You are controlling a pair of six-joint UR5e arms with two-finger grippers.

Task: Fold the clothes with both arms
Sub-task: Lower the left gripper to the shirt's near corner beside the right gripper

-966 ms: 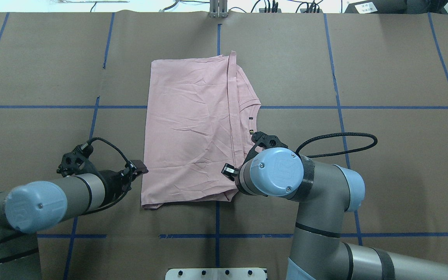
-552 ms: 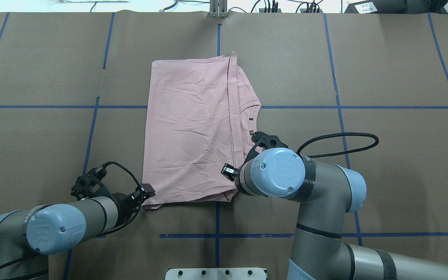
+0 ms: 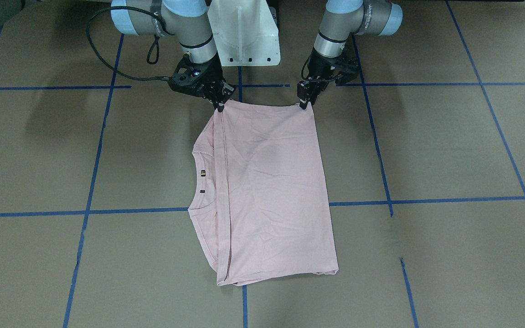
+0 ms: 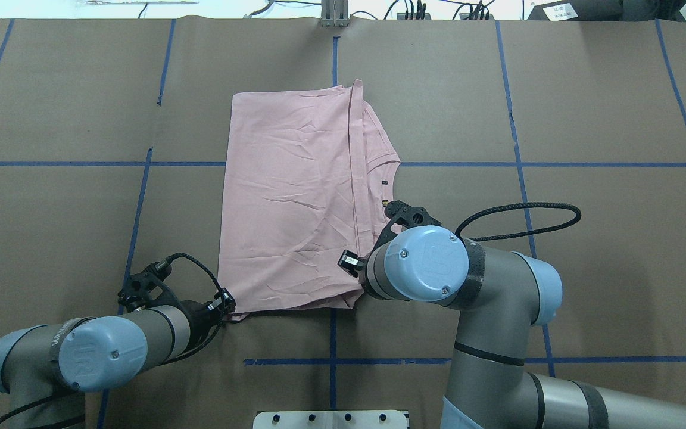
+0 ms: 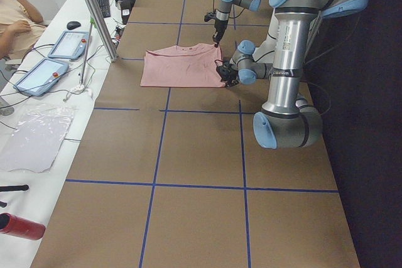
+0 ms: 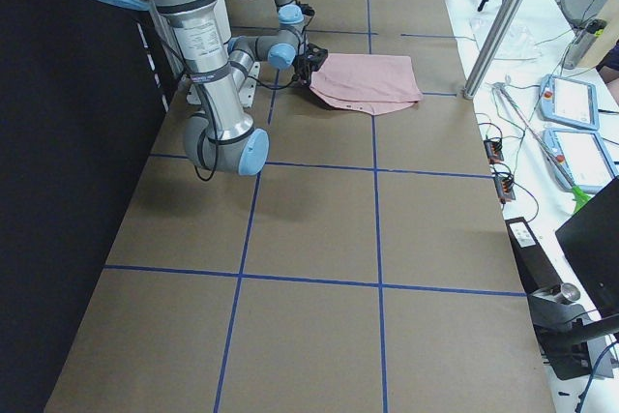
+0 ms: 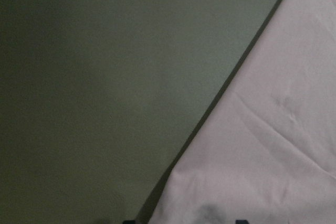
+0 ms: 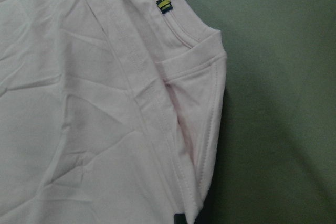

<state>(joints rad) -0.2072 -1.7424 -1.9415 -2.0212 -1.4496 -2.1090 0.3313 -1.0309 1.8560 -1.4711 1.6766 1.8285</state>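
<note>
The clothes are one pale pink T-shirt (image 4: pixel 295 196), folded into a rectangle with its plain side up, collar (image 3: pixel 198 182) and small label at one side. It lies at mid-table (image 3: pixel 267 182), its near-right corner held up. My left gripper (image 3: pixel 306 104) sits at the shirt's near-left corner (image 4: pixel 230 302). The left wrist view shows pink cloth (image 7: pixel 262 156) between two separate dark fingertips, so it is open. My right gripper (image 3: pixel 220 107) is at the near-right corner by the sleeve (image 8: pixel 205 103), shut on the shirt's edge. In the overhead view its own wrist hides it.
The brown table carries a blue tape grid (image 4: pixel 331 360). The white pedestal base (image 3: pixel 244 32) stands just behind both grippers. A black cable loop (image 4: pixel 521 208) arcs off the right wrist. Tablets (image 5: pixel 41 73), a metal post (image 5: pixel 94 10) and a person's arm (image 5: pixel 19 26) are beyond the far edge.
My left arm slid along the shirt's left edge toward the robot and reached the near-left corner. The right arm and the shirt stayed where they were.
</note>
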